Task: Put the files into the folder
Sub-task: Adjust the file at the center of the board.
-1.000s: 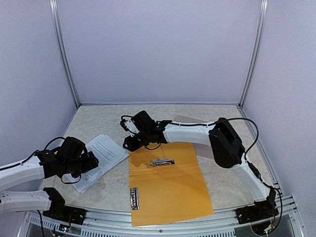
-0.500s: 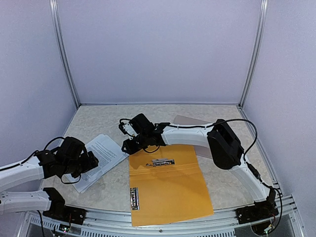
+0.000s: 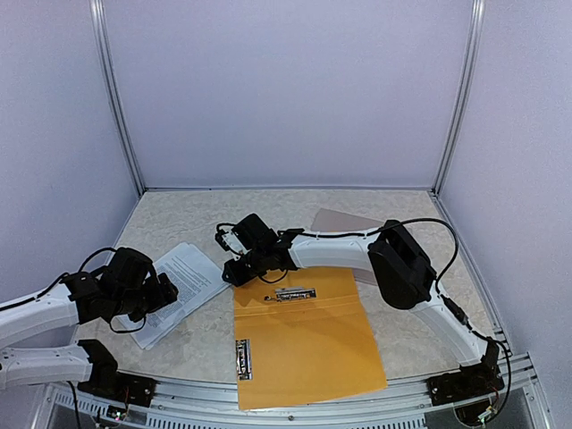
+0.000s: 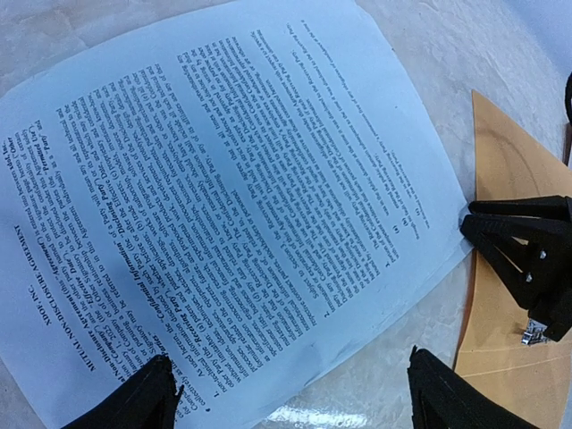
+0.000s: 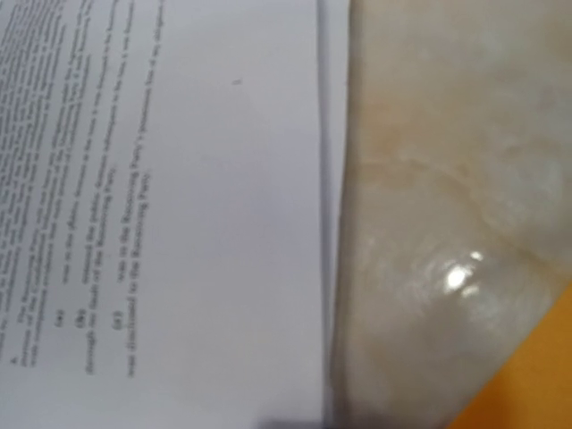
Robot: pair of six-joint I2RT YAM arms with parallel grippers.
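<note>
Left gripper (image 4: 290,391) gapes wide, empty; right gripper (image 4: 468,223) touches files (image 4: 223,206) (grip unclear).

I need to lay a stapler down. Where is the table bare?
Bare: far strip of table between back wall and papers; also the gap between papers and folder. Crowded: the papers' edge, where the right pincer sits, left pincer over them.

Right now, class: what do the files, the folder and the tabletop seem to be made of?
Files: thin matte white paper, with printed text and layered edges. Folder: likely orange card, flat and matte. Tabletop: glossy marble-look surface with veins and glare; perhaps laminate.
</note>
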